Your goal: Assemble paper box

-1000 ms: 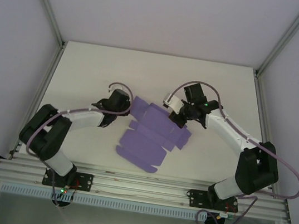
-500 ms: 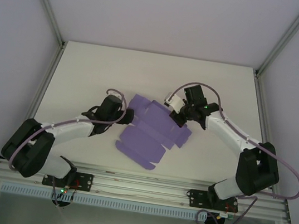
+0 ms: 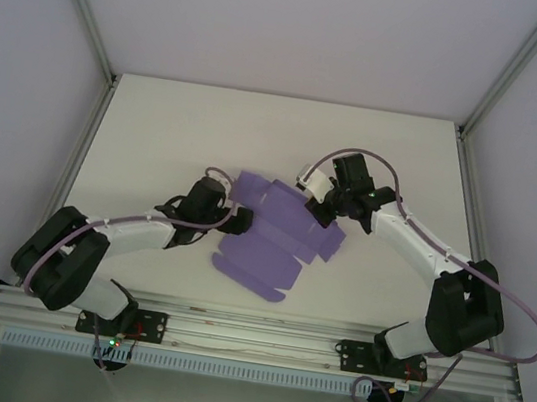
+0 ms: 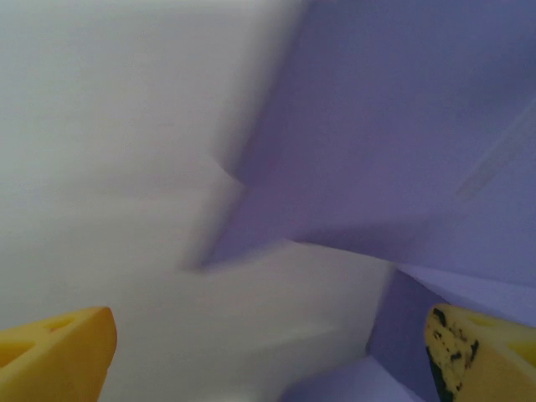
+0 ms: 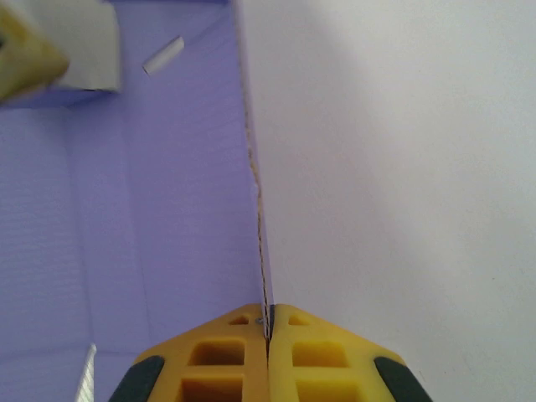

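Top view: paper box (image 3: 271, 237) is an unfolded lavender die-cut sheet with several flaps. It lies on the white table (image 3: 159, 124) near the middle, a little toward 6 o'clock, with its long axis running roughly 1 o'clock to 7 o'clock.

Left gripper (image 3: 231, 218) sits at the sheet's 9 o'clock edge, the arm reaching in low from 8 o'clock. Right gripper (image 3: 322, 212) is at the sheet's 2 o'clock corner, the arm coming in from 4 o'clock.

Left wrist view: left gripper (image 4: 268, 360) has its jaws spread wide, one yellow fingertip (image 4: 59, 356) at 7 o'clock of the frame and the other at 5 o'clock. Between them is bare table (image 4: 109, 126). The box card (image 4: 402, 126), blurred, covers the frame from 12 to 4 o'clock. The 5 o'clock fingertip is over or against purple card; I cannot tell whether it touches.

Right wrist view: right gripper (image 5: 268, 322) has its yellow pads pressed together, pinching a thin card edge of the box (image 5: 159, 209). The edge is seen edge-on and runs from the pads straight toward 12 o'clock. Purple panel lies at the 9 o'clock side of that edge, white table (image 5: 402, 167) at the 3 o'clock side.
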You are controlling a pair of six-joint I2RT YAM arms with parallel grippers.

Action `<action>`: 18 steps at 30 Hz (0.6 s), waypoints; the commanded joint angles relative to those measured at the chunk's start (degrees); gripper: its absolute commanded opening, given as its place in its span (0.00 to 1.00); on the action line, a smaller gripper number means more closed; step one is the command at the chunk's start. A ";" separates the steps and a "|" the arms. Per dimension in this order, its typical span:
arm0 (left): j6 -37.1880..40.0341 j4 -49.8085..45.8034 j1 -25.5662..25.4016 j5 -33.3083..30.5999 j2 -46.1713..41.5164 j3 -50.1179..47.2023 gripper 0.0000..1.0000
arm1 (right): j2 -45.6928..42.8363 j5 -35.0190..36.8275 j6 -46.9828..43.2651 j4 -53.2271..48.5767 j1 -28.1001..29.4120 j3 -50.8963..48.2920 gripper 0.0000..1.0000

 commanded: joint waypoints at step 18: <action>1.03 0.58 -3.69 -0.15 5.74 5.82 0.91 | -2.31 2.54 0.40 5.10 0.66 -2.01 0.00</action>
